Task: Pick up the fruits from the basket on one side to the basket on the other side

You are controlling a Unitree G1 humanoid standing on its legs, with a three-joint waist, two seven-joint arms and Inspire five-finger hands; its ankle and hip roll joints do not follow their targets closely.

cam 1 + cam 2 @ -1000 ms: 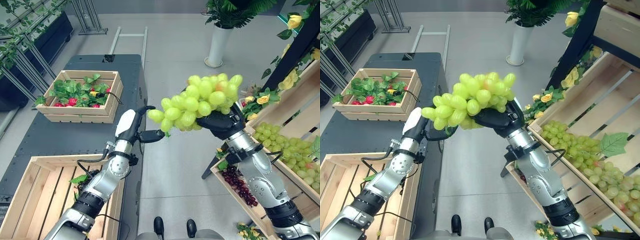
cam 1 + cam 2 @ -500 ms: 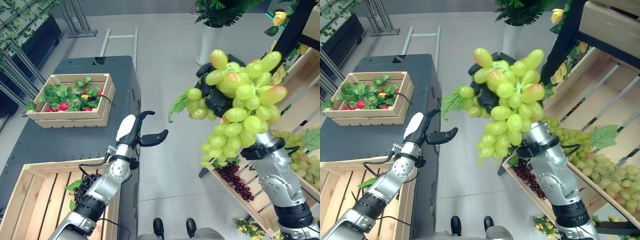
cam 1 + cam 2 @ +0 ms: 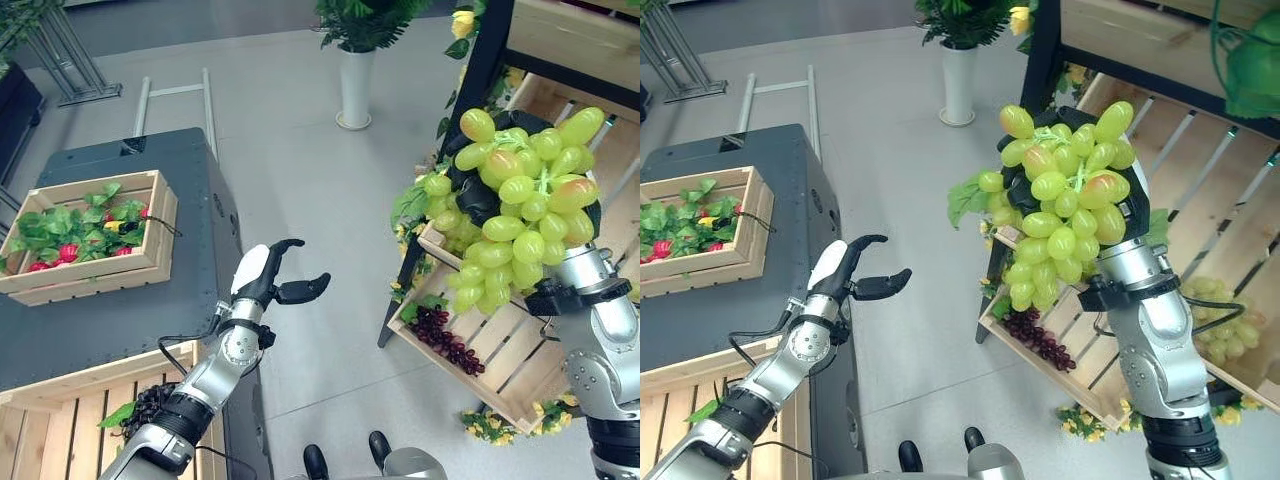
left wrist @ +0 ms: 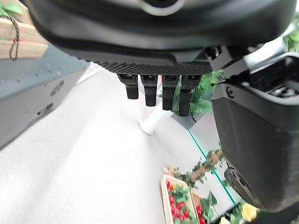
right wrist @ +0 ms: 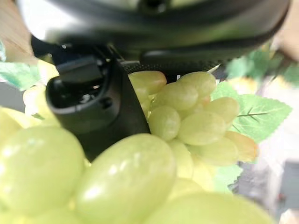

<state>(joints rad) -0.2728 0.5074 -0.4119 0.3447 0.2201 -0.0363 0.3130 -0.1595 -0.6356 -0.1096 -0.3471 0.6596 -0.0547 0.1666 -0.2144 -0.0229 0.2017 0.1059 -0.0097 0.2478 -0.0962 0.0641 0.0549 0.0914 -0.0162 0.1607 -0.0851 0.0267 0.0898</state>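
Grey floor below: your right hand clutches the green grape bunch at two o'clock (left hand relaxed, empty); a loosening grasp drops it.

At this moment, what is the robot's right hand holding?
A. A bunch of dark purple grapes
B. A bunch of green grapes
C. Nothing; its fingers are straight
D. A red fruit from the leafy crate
B: the right hand is curled round a bunch of green grapes, raised in the air beside the wooden shelf; the left hand holds nothing.
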